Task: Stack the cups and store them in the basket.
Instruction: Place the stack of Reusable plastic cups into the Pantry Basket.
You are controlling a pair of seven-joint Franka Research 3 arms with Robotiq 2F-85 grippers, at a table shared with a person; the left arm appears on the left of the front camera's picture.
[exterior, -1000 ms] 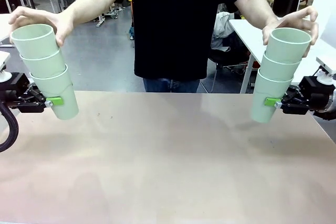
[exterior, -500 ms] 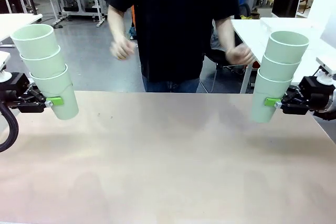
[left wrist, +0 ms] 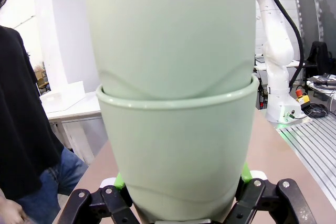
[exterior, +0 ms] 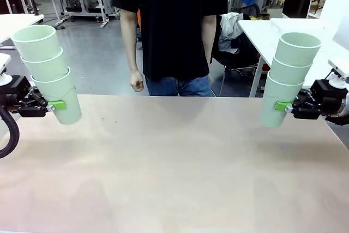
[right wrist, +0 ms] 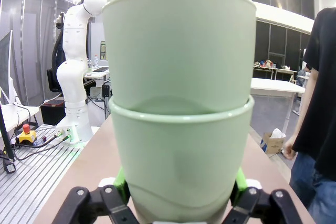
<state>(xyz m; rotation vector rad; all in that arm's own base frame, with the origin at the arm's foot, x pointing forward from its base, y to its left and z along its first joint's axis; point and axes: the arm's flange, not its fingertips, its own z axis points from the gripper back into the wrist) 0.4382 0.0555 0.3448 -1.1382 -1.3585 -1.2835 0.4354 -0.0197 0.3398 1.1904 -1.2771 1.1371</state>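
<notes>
Cups (exterior: 48,75) nested in two threes: one stack clamped at its bottom cup by left gripper (exterior: 55,105), other stack (exterior: 289,77) likewise by right gripper (exterior: 283,106). Both held tilted, clear of table (exterior: 174,162), well apart, probably awaiting merging into one stack.

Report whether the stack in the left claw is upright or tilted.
Tilted: the three nested cups lean top-outward to the picture's left, the lowest clamped in the left claw.
</notes>
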